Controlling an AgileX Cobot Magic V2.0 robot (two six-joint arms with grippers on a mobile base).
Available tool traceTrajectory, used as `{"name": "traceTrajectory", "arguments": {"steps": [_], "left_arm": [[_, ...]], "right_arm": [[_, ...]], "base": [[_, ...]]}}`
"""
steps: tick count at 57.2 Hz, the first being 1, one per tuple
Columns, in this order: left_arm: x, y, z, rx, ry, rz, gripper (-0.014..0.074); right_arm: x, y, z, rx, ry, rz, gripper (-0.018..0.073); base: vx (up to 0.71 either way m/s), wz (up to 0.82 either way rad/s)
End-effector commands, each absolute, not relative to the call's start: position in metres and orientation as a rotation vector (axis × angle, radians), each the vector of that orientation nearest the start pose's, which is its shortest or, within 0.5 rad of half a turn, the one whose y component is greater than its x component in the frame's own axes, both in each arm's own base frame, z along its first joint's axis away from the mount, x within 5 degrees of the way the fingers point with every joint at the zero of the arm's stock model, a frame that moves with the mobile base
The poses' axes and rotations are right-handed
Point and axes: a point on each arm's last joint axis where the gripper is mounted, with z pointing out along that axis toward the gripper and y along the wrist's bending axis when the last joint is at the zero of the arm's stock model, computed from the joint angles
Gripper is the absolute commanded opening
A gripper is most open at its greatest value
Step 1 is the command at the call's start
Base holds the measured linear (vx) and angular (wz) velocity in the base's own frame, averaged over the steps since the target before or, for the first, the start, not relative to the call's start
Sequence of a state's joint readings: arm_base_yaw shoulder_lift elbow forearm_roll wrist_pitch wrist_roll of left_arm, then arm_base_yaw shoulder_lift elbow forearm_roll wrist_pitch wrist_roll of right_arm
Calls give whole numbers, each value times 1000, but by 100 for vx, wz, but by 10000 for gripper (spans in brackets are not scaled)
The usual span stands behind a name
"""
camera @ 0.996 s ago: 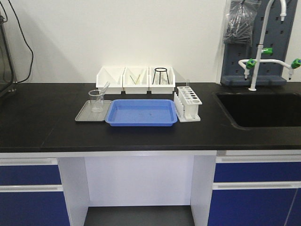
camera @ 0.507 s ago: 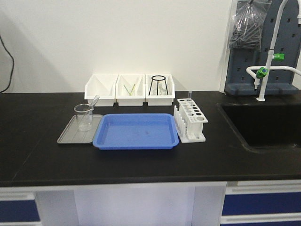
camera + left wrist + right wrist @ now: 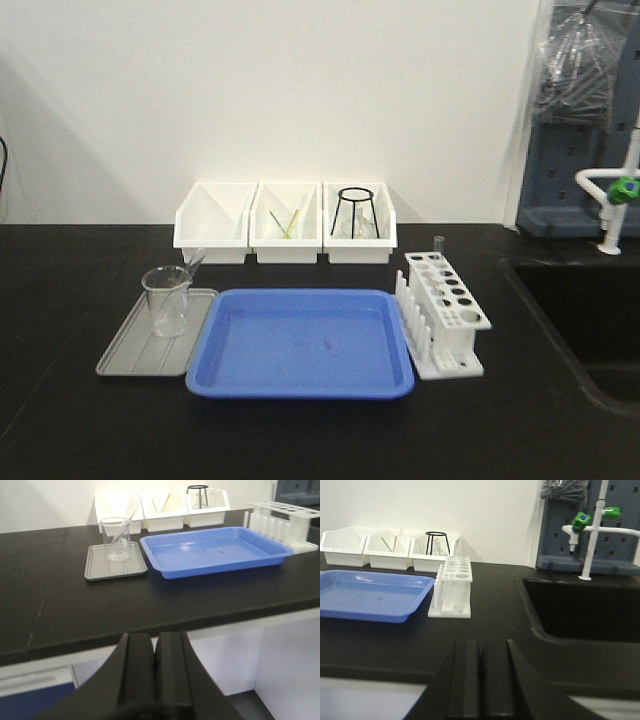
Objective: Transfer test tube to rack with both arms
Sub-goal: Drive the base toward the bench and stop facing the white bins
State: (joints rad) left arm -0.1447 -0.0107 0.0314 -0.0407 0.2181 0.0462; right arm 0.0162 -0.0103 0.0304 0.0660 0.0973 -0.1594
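Observation:
The test tube [image 3: 192, 266] leans in a glass beaker [image 3: 168, 300] on a grey tray [image 3: 135, 358] at the left of the black bench. It also shows in the left wrist view [image 3: 128, 516]. The white rack [image 3: 446, 312] stands to the right of the blue tray, with one clear tube [image 3: 438, 244] upright in its far corner. The rack also shows in the left wrist view [image 3: 281, 522] and the right wrist view [image 3: 454, 583]. My left gripper [image 3: 155, 639] is shut and empty, in front of the bench edge. My right gripper [image 3: 481, 646] is shut and empty, above the bench's front edge. Neither arm shows in the front view.
A blue tray [image 3: 232, 372] lies between the grey tray and the rack. Three white bins [image 3: 215, 232] stand along the wall, the right one holding a black ring stand [image 3: 357, 210]. A sink [image 3: 580, 611] and a tap [image 3: 587, 530] with green knobs are at the right.
The front view has come closer to the bench. The beaker, trays and rack look larger and sit lower in the frame, and the bench's front edge and cabinets have left the view.

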Motion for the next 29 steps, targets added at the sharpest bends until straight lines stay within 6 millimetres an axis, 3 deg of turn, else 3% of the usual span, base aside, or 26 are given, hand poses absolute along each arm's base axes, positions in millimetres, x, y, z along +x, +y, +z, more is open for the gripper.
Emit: {"name": "traceTrajectory", "arguments": {"steps": [1,29], "left_arm": [[54,-8,201,111,1597,-122,-7],[54,-8,201,111,1597,-122,-7]], "right_arm": [[57,1,196,-89,1528,-71,-11],[57,1,196,-89,1528,-71,-11]], "base": [[41,12],[41,6]]}}
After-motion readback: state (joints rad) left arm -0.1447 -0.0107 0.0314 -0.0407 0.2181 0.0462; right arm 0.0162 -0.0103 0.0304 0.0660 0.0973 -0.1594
